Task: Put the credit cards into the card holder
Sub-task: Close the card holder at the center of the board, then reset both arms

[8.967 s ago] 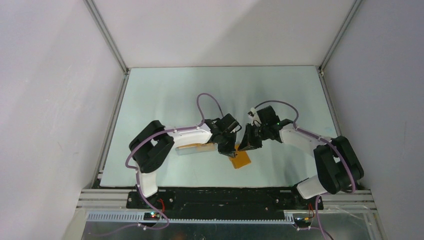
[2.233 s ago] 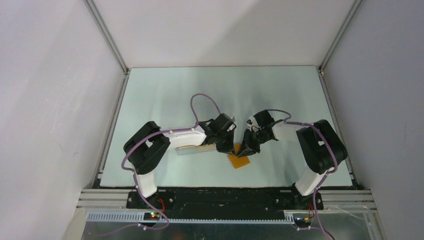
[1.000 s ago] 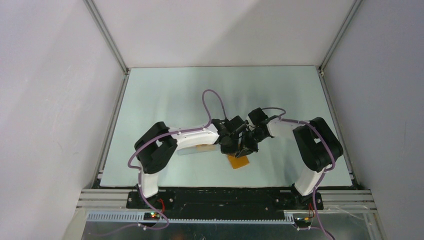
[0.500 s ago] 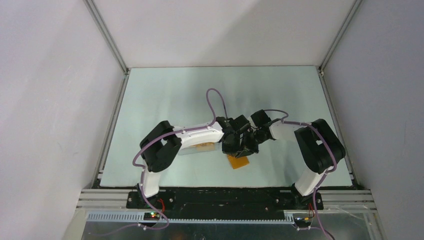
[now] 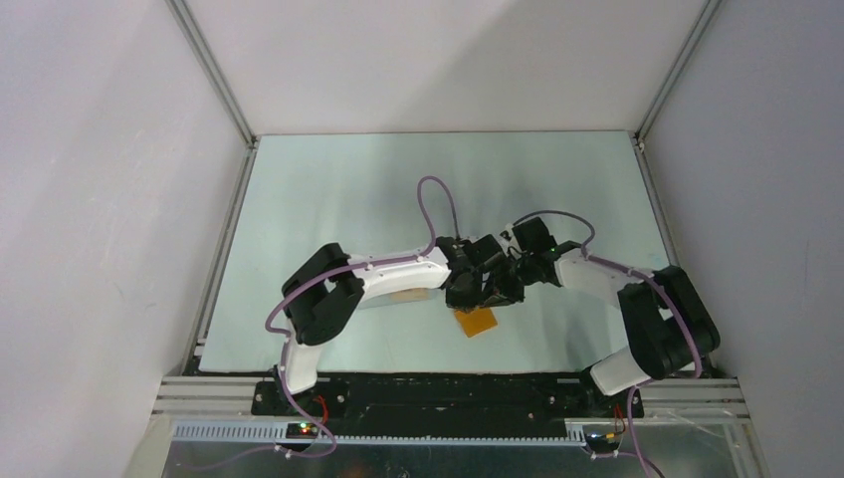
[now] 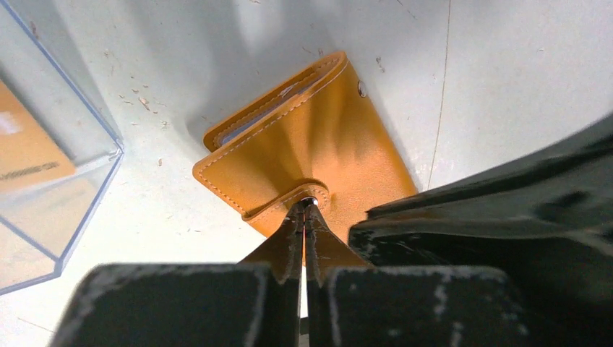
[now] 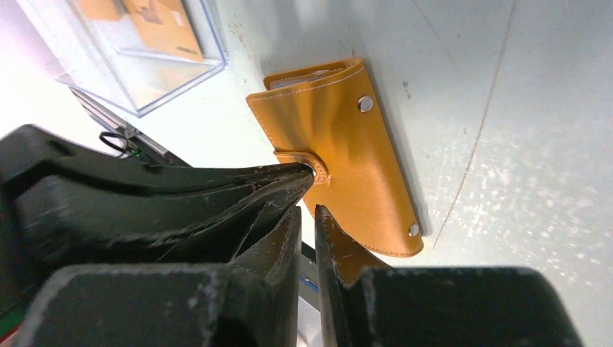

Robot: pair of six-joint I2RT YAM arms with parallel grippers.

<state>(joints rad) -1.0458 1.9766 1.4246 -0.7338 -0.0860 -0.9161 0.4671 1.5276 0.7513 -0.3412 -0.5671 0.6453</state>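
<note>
Obs., remote station. Both arms reach in to the middle of the counter (image 5: 328, 199) and meet over the card holder (image 5: 476, 322).

Card holder: lies flat on the counter near its front edge, folded shut, orange outer face up. Its snap strap (image 6: 307, 196) is wrapped over the edge onto that face. A sliver of blue-grey lining shows at the fold on the left wrist view.

Left pincer (image 6: 303, 210): jaws closed tight together, with no gap that I can see. The tips sit right at the round end of the strap, touching it. I cannot tell whether any of the strap is caught between them.

Right pincer (image 7: 309, 217): jaws parted by a narrow slit, and I see nothing held in it. It hangs just above the strap end, close beside the left pincer's tips; on the right wrist view the left fingers (image 7: 217, 191) cross in front of it and end at the strap.

Credit cards (image 7: 163, 29): I see golden-orange cards inside the clear box (image 7: 181, 69), which stands on the counter to the left of the card holder, near it but not touching. From above the left forearm covers most of the box.
</note>
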